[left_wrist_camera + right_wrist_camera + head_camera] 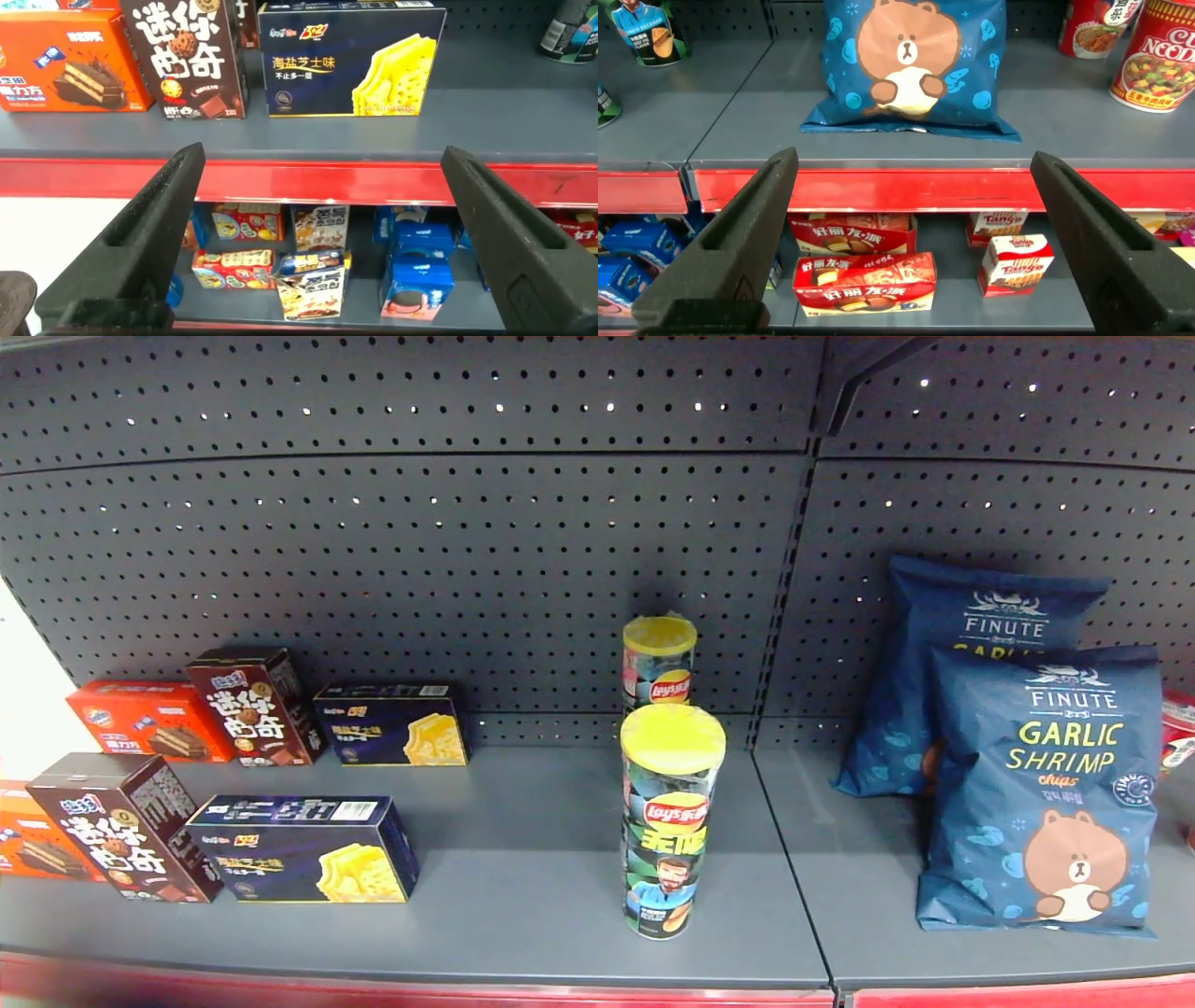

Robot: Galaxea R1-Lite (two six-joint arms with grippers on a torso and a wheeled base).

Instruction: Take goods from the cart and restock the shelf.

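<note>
Left hand [322,163] and right hand [912,161] both hang spread wide and empty before the shelf [523,896]. On it the front chip can [672,821] stands upright, yellow lid on top, label outward. Behind it stands a second can [659,663]; left of it, a navy cracker box [308,849]; right, blue shrimp-chip bags [1041,793].

Perforated grey back panel [420,569]; red front strip [318,182]; red snack boxes [864,280] below strip

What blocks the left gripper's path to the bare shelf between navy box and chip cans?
Nothing visible. The open left gripper faces the red shelf edge; shelf lies bare between front navy box and front chip can.
</note>
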